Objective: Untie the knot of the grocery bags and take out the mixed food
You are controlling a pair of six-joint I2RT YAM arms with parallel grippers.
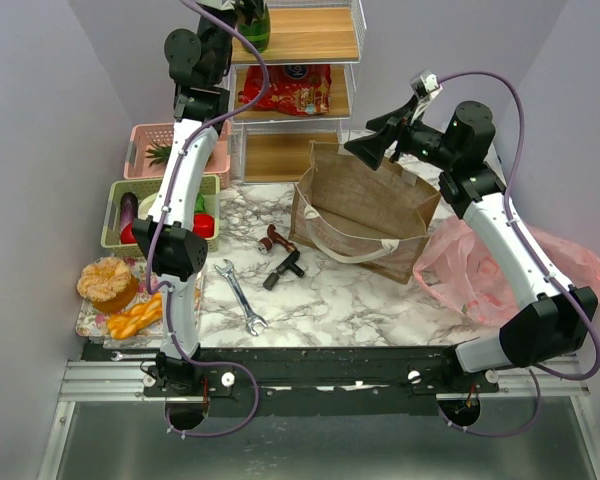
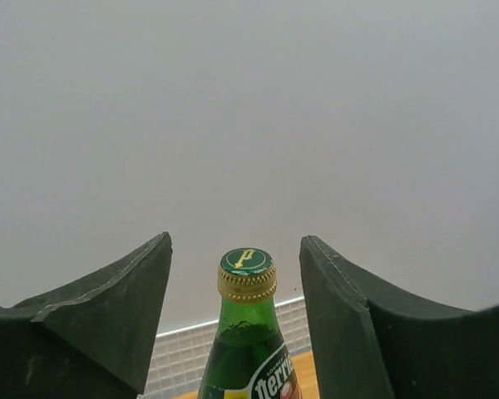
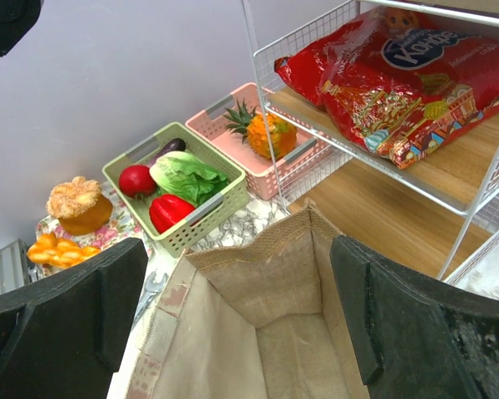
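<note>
Bottle on a high perch: green bottle (image 2: 246, 332) stands upright near the left end of the rack (image 1: 310, 35) top shelf. Its gold cap sits between the L gripper (image 2: 234, 243) fingers (image 2: 108, 324), which are apart w/ clear gaps on both sides, so nothing is clamped. R gripper (image 3: 239, 249) hangs spread wide over the open mouth of the brown paper bag (image 1: 350, 190), by the rack's foot at the back of the table (image 1: 330, 300), holding nothing. The bag looks empty as far as the wrist cam sees in. Pink plastic bag (image 1: 470, 275) lies slumped at the table's right edge; its knot can't be made out, poss. hidden behind the R arm.

Risk, judged from here: the bottle is tall, narrow-based and close to the shelf's end. Any sideways drift of the L fingers could clip the neck and topple it off the rack. Sim. hazard on the R: a dip could snag a pale handle (image 1: 365, 250) and drag the light bag over.
</note>
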